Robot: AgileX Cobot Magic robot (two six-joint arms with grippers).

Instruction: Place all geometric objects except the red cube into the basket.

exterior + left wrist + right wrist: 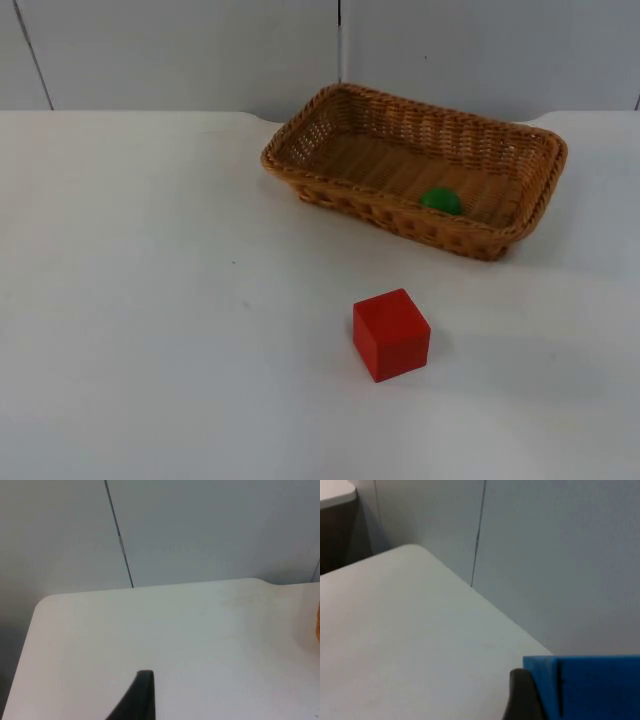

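On the white table (150, 300), toward its far right, a wicker basket (300, 170) sits close to the grey wall (180, 50), set at a slant. Inside it, against the near wall of the weave, a small green piece (441, 200) lies on the basket's floor; its near side is hidden behind the rim, so I cannot tell its exact shape. Nearer to me and well apart from the basket, a red cube (391, 334) stands flat on the table, turned a little so one corner faces forward.

From the left wrist, the left gripper (137, 700) shows as one black fingertip over bare tabletop, with the table's rounded far corner and the wall beyond, and a sliver of the basket's orange weave (318, 625) at the edge. I cannot tell whether this gripper is wide or narrow. It touches nothing that I can see.

From the right wrist, the right gripper (530, 700) has a blue block (590, 685) right up against its black fingertip (522, 695), above the table near the wall. The block looks held, flat-faced with a straight upper edge, though the second finger is out of sight.
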